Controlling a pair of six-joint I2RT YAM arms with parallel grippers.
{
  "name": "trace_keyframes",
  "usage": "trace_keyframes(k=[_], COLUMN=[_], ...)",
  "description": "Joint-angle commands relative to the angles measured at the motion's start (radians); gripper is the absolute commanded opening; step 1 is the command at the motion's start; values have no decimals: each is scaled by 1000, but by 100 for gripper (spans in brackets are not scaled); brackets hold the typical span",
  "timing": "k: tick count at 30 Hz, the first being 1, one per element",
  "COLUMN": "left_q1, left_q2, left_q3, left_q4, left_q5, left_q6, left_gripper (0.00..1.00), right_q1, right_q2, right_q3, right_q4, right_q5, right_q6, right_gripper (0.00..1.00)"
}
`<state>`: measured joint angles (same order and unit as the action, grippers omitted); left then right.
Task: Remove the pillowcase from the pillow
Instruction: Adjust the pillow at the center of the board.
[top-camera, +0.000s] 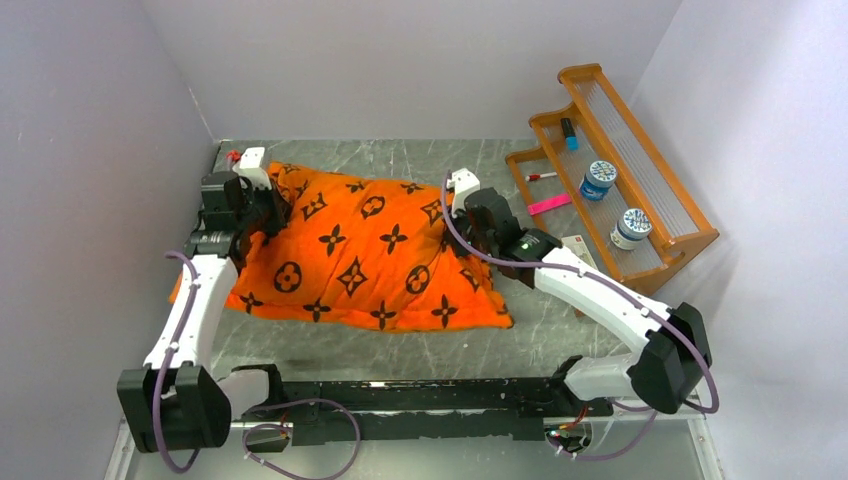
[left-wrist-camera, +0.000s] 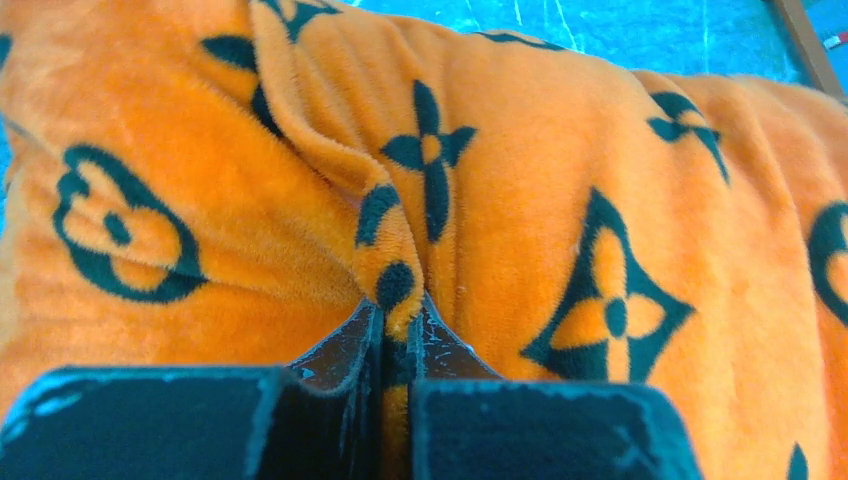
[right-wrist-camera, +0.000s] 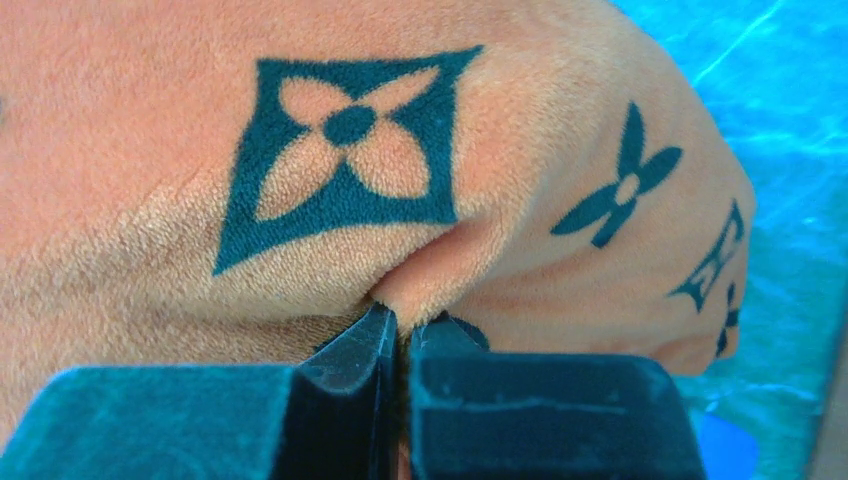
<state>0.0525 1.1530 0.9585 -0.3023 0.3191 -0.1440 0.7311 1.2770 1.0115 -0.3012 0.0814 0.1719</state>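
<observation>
Left pincer (left-wrist-camera: 398, 316) and right pincer (right-wrist-camera: 403, 325), both reached forward, each clamp a fold of pillowcase (top-camera: 370, 250).

rear wall (top-camera: 400, 60): plain pale grey | side walls (top-camera: 80, 150): same, closing left and right | tabletop (top-camera: 420, 350): grey marbled | right: stepped orange-brown wooden rack (top-camera: 640, 150) | light: soft, even

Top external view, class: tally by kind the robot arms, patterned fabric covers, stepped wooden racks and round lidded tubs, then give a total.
White-and-black robot arms: 2 (left, right)
Bright orange plush pillowcase with dark brown motifs: 1
Stepped orange-brown wooden rack: 1
Round white tubs with blue patterned lids: 2
Total: 6
</observation>
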Motion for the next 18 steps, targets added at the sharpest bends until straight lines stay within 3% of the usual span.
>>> trace_keyframes(k=[1, 9, 18], left_q1=[-112, -148, -193], left_q2=[-91, -150, -204], left_q3=[-42, 4, 41], left_q4=[-129, -207, -244], left_q5=[351, 374, 471], left_q6=[-98, -53, -1], left_gripper=[5, 5, 5], right_q1=[-10, -30, -39], right_q2=[20, 142, 366], right_q3=[180, 328, 547], right_q4=[297, 387, 479], right_q5=[70, 48, -107], right_q6=[-73, -183, -191], right_gripper=[0, 0, 0])
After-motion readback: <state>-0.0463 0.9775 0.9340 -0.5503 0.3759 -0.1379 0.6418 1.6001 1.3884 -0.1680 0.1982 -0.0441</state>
